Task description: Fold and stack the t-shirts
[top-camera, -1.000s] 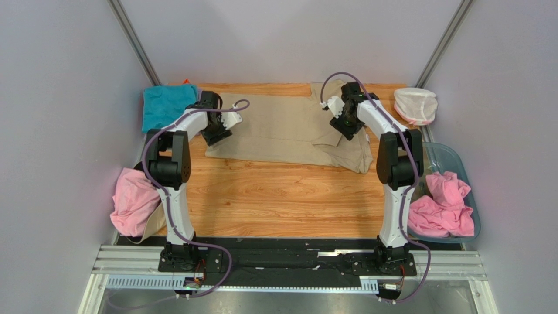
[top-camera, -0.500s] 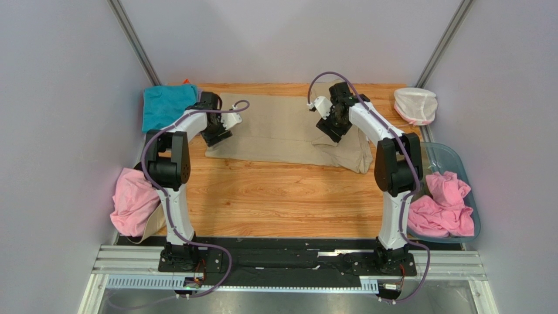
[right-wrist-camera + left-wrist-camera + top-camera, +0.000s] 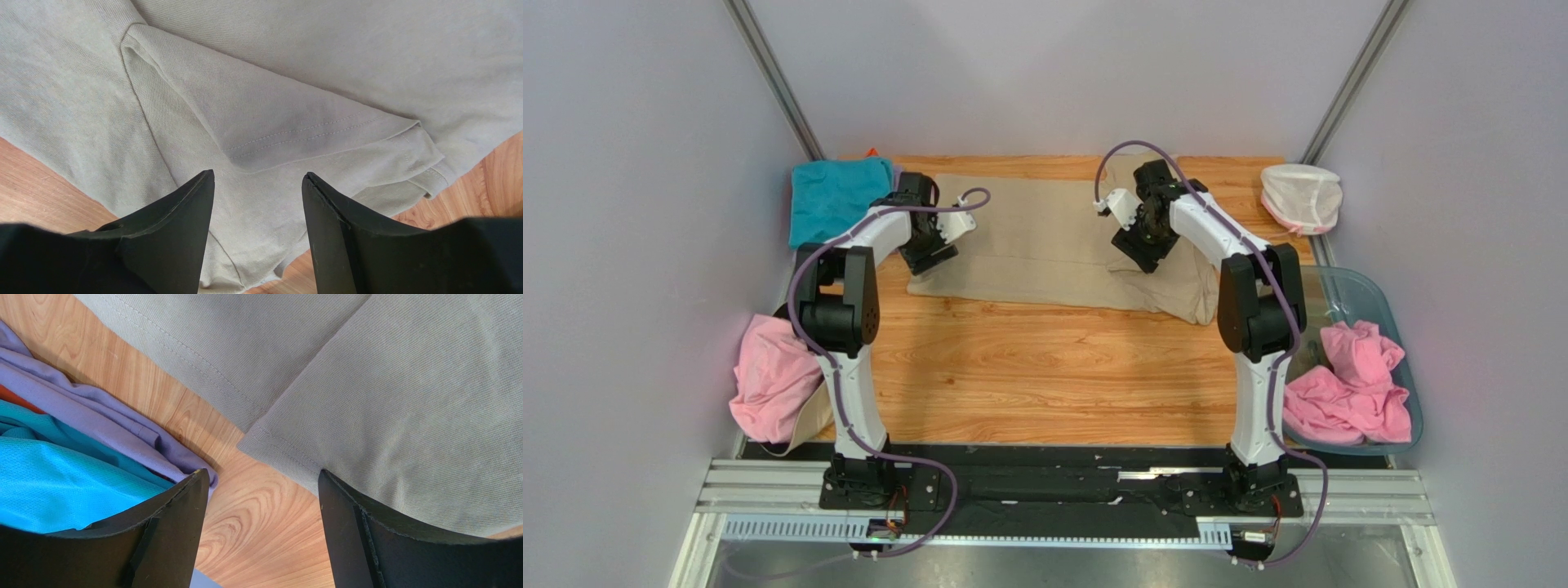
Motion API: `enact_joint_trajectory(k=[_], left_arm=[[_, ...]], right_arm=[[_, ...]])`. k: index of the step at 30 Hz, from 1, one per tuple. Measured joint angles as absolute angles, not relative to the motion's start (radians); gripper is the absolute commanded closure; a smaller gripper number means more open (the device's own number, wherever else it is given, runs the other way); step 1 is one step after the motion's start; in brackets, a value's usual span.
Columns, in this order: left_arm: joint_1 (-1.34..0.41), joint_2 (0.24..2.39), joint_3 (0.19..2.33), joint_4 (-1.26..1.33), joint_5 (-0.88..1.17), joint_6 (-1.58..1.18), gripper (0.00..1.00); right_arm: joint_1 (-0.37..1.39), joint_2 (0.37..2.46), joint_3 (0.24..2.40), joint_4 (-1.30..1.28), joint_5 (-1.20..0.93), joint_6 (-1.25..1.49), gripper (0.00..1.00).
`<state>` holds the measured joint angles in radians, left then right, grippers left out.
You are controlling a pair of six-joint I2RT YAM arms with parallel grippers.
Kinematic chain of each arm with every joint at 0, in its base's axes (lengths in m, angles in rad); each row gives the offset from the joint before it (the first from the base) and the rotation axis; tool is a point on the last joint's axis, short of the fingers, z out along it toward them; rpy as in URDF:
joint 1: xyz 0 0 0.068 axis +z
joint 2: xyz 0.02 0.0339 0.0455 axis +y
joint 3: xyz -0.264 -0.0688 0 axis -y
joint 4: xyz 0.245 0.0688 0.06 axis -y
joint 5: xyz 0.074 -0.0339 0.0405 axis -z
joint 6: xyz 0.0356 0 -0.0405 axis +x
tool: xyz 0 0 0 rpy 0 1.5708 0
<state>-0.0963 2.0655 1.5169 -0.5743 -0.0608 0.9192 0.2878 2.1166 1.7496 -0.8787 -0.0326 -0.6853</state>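
Your left gripper is hanging open and empty over the bare wooden table, at the left edge of the tan-beige t-shirt, which is lying spread across the far half beside the teal t-shirt. Your right gripper is hovering, jaws parted and empty, above its folded right sleeve.

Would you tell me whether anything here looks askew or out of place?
The tan t-shirt lies uneven: one sleeve is folded across its body beneath the right claw, leaving that side bunched.
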Motion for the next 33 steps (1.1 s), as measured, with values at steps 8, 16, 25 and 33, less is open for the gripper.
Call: enact_joint_trajectory(k=[8, 16, 25, 33], left_arm=[[-0.097, 2.065, 1.512, -0.567, -0.062, 0.921, 0.25], [-0.097, 2.064, 1.512, -0.565, -0.063, 0.921, 0.25], [-0.097, 2.064, 1.510, -0.563, -0.066, 0.921, 0.25], [-0.098, 2.063, 1.506, -0.558, -0.070, 0.921, 0.25]], right_arm=[[0.290, 2.140, 1.761, -0.882, -0.036, -0.686, 0.43], [0.297, 2.144, 1.762, -0.884, -0.044, -0.686, 0.46], [0.301, 2.174, 1.762, -0.883, -0.043, -0.689, 0.51], [0.301, 2.186, 1.762, -0.881, -0.042, -0.697, 0.70]])
